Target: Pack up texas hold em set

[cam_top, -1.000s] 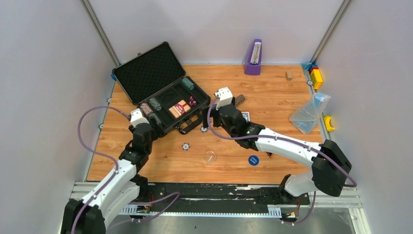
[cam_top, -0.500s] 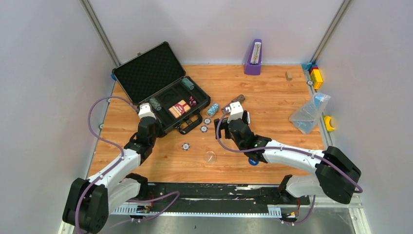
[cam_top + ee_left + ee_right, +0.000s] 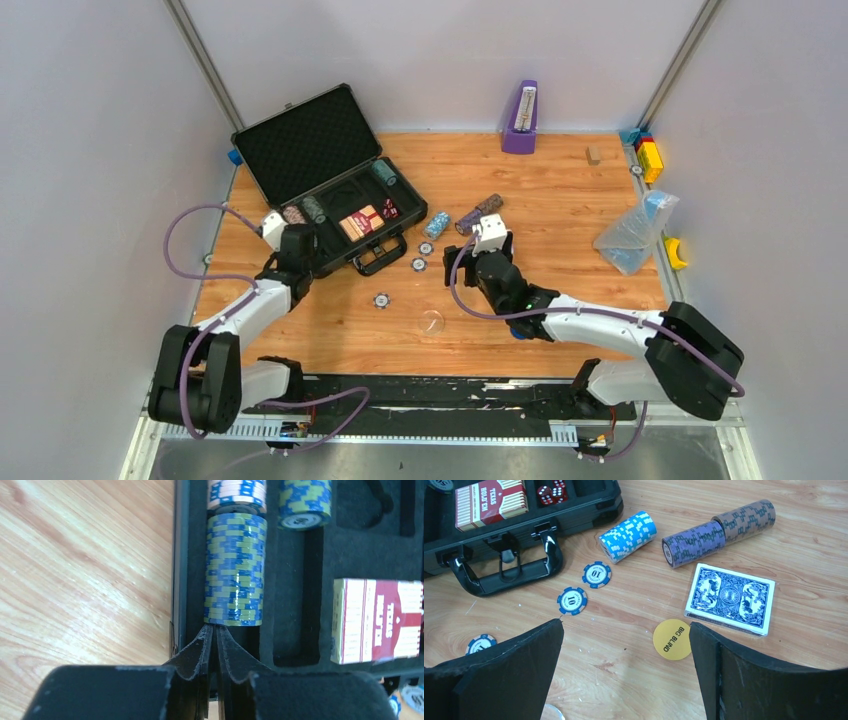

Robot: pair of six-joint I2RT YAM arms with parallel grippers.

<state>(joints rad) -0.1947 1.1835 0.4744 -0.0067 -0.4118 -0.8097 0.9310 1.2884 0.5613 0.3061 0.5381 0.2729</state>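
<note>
The dark briefcase lies open at the back left. My left gripper is shut and holds nothing. Its tips touch the near end of a blue-and-yellow chip roll lying in the case's left slot, and two more rolls lie beyond it. A red card deck sits in its pocket, with red dice beside it. My right gripper hangs open over bare table next to a yellow BIG BLIND button. Ahead of it lie a blue-backed deck, a light-blue roll, purple and brown rolls, and loose chips.
A purple metronome stands at the back edge. A clear plastic bag and coloured blocks lie along the right edge. A clear disc and another loose chip lie on the table in front. The case handle juts toward the loose chips.
My left gripper has shut and dropped to the near end of the roll in the case's left slot. My right arm has pulled back from the case to the loose pieces, still open.
</note>
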